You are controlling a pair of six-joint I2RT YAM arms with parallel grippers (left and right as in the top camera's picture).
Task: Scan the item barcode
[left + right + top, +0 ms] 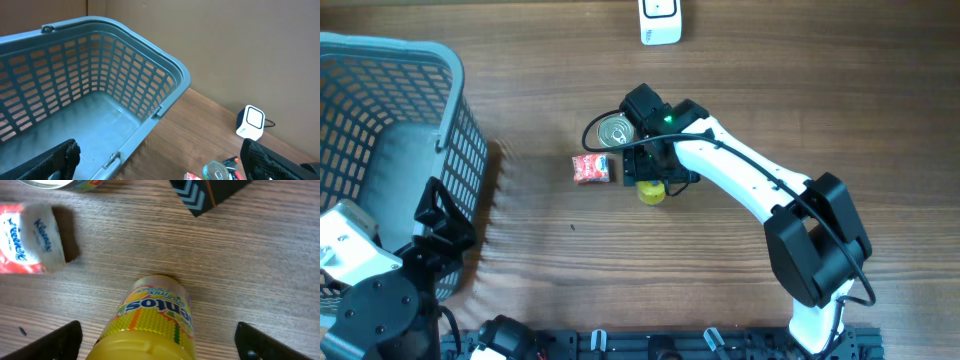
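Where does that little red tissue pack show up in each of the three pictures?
Overhead: tissue pack mid-table, left of the yellow bottle.
Left wrist: barely showing at the bottom edge.
Right wrist: at the upper left.
Shared landmark: the tin can, close by in all three.

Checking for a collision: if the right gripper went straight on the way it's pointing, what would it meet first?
Most likely the yellow Mentos bottle, centred between the open jaws of the right gripper. The tissue pack sits off to one side of that line. How near the bottle is, is unclear.
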